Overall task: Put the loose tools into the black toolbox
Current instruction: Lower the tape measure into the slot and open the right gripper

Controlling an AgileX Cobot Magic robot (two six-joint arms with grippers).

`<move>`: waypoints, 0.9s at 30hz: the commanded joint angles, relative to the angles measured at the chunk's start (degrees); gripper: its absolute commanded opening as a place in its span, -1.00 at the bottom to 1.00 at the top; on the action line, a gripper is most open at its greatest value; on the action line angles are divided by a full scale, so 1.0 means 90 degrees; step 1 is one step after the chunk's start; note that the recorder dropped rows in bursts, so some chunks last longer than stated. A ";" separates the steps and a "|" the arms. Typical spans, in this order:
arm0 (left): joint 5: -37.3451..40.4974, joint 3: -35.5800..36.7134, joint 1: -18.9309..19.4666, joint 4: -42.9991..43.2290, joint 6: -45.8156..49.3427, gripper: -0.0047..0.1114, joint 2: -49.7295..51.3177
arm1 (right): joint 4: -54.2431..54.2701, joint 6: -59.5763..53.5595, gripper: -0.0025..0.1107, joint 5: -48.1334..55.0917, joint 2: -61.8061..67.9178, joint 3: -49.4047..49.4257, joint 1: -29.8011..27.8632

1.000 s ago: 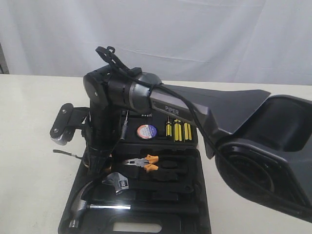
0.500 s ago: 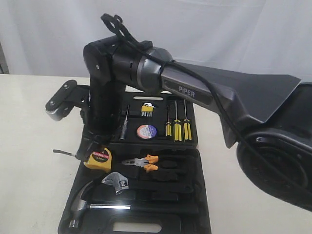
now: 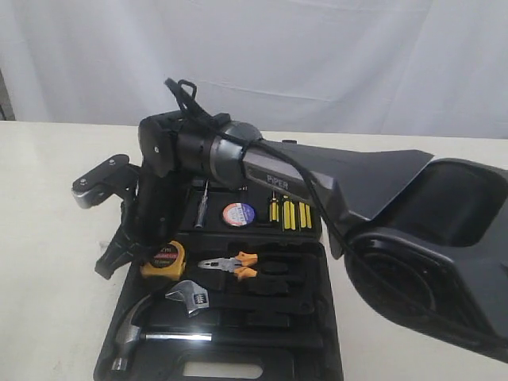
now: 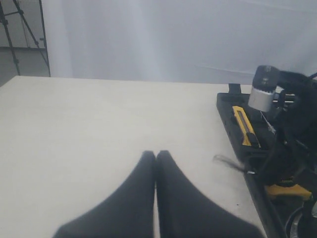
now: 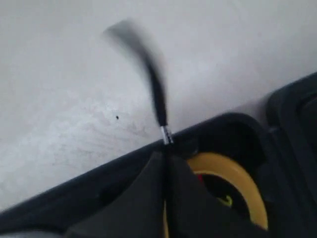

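Yellow tape measure [image 3: 163, 260] is seen lying inside the black toolbox [image 3: 313, 349], at its left edge, just beside the orange-black-handled pliers [image 3: 234, 264], which are seated nearer the toolbox's middle. The dark tape roll [image 3: 238, 214] is set in the far half of the toolbox beside the yellow-handled screwdrivers [image 3: 288, 214], and the yellow-black utility knife [image 4: 245, 126] is laid along the toolbox's edge. The right gripper [image 3: 107, 266] is held over that left edge, right by the tape measure, with its jaws closed. The black cord [image 5: 158, 99] is seen running out from their tips, and whether it is pinched cannot be told. The left gripper [image 4: 156, 154] is held over the worktop, apart from the toolbox, with its jaws closed on nothing.
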 commanded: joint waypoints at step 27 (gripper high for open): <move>-0.0003 0.0014 -0.0013 -0.0016 -0.0008 -0.92 -0.0018 | -0.0510 0.0550 -0.97 0.0498 -0.0228 0.0007 -0.0036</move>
